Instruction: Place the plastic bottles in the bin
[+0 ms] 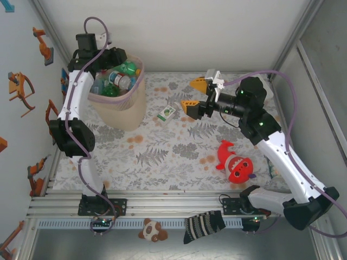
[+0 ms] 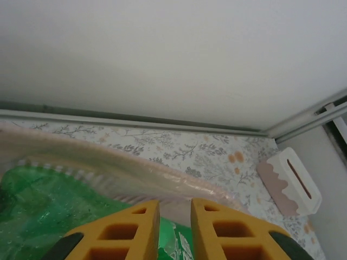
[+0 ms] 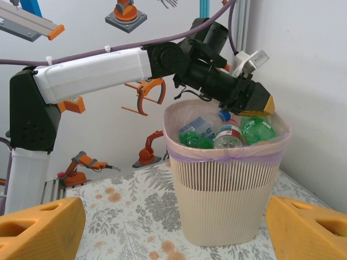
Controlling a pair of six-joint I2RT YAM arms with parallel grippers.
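The bin (image 1: 122,111), tall and beige with a pinkish liner, stands at the back left of the table. It is heaped to the rim with plastic bottles (image 3: 227,132), green and clear ones (image 1: 119,78). My left gripper (image 2: 174,227) hangs just above the bin's rim, shut, with nothing between its yellow fingers (image 3: 264,103). A green bottle (image 2: 38,206) lies right under it inside the liner. My right gripper (image 1: 191,93) is open in mid-air right of the bin (image 3: 227,200), facing it and holding nothing.
A small flat green-and-white item (image 1: 167,112) lies on the cloth between the bin and the right gripper. A red shark plush (image 1: 237,165) lies at the front right. A white slotted box (image 2: 293,181) sits by the back wall. A striped sock (image 1: 203,225) and a panda toy (image 1: 153,230) rest on the front rail.
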